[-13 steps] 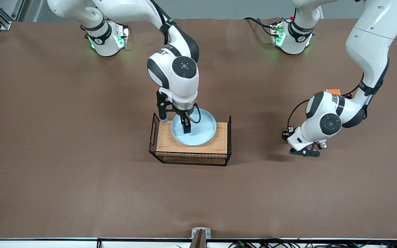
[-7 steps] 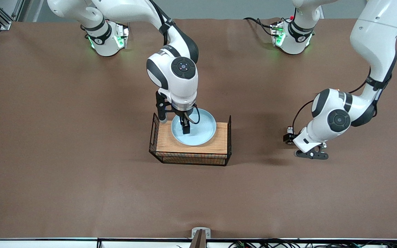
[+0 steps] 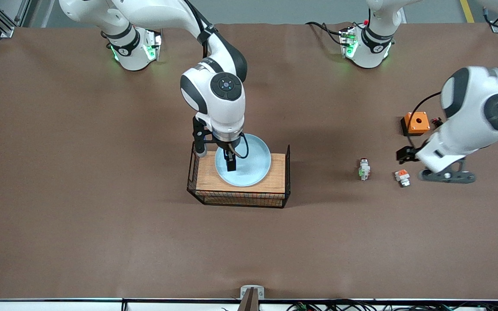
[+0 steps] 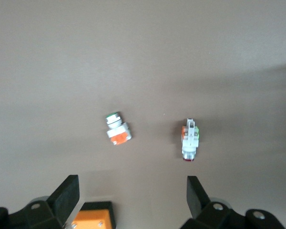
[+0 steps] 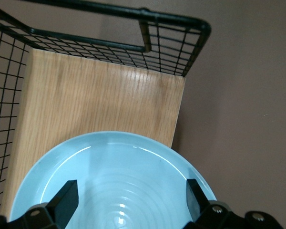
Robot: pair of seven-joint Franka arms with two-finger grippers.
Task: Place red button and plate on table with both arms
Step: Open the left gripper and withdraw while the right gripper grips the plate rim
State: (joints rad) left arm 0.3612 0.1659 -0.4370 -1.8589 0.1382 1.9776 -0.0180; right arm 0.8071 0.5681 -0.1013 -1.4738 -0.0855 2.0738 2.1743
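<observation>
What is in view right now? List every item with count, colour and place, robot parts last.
red button: one, whitish-grey with a green patch, lying on the table, nearer the rack than the other small part.
plate: one, pale blue, on the rack's wooden top.
rack: one, black wire with wooden top, mid-table.
small white part: one, orange-red top, on the table beside the red button, toward the left arm's end.
orange box: one, with a hole, on the table, farther from the front camera than both small parts.
table: one, brown.
left gripper: black, open, over the two small parts.
right gripper: black, open, over the plate.
</observation>
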